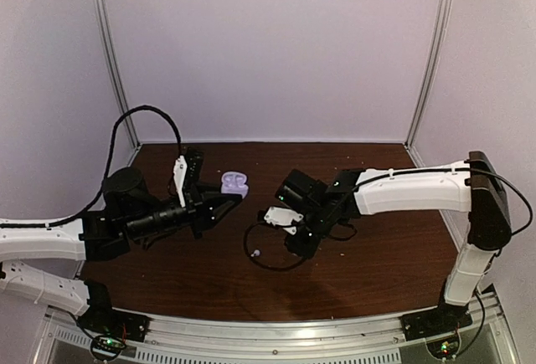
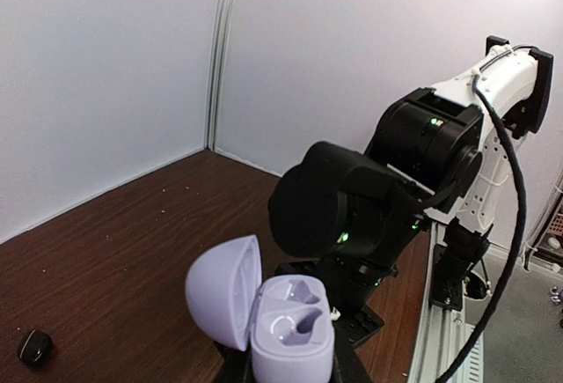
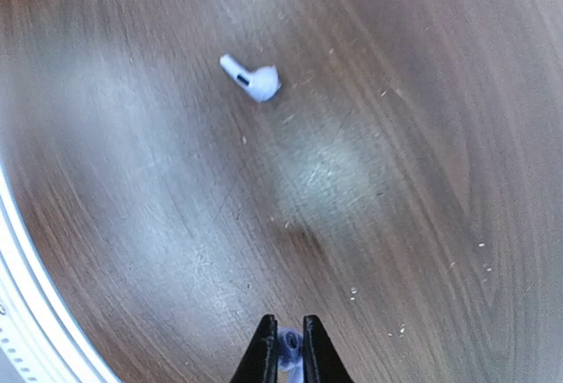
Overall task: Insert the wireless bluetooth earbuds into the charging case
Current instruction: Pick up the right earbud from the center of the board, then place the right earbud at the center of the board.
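My left gripper [image 1: 226, 199] is shut on the lilac charging case [image 1: 234, 183] and holds it upright above the table. In the left wrist view the case [image 2: 290, 335] is open, lid [image 2: 224, 290] swung left, and both sockets look empty. My right gripper [image 3: 287, 352] is shut on a small pale earbud [image 3: 288, 349] and hovers above the table; the top view shows it [image 1: 295, 245] right of the case. A white earbud with a short stem [image 3: 251, 79] lies on the wood ahead of it, also seen from above [image 1: 255, 253]. A black object shows at the lower left of the left wrist view.
The brown wooden table [image 1: 377, 247] is enclosed by white walls with metal posts [image 1: 113, 71]. A black cable [image 1: 268, 264] loops above the table near the white earbud. The right arm's wrist [image 2: 352, 207] sits close behind the open case.
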`<state>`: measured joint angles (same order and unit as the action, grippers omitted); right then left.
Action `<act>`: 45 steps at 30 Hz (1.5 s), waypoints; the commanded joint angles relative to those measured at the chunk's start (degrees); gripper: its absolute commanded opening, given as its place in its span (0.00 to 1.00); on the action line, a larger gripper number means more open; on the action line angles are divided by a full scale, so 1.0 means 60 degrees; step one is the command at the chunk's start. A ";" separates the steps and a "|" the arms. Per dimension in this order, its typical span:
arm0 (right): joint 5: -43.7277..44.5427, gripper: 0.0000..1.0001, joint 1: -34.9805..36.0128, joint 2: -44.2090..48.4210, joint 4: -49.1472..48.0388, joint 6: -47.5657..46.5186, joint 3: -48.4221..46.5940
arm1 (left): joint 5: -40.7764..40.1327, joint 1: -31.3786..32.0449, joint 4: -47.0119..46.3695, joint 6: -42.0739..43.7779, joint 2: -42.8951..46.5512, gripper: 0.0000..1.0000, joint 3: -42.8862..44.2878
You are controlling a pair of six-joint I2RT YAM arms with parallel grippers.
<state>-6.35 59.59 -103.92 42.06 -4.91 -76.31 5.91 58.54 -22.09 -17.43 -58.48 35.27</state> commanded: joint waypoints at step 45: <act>-0.0957 0.38 -0.0737 0.0723 -0.0237 0.1846 0.1550 | -0.0102 -0.0046 -0.1535 0.0734 0.0587 0.00 -0.0575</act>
<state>-14.46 54.76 -98.28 35.83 6.26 -63.57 5.50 58.54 -30.20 -14.06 -56.03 29.91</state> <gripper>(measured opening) 0.381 0.189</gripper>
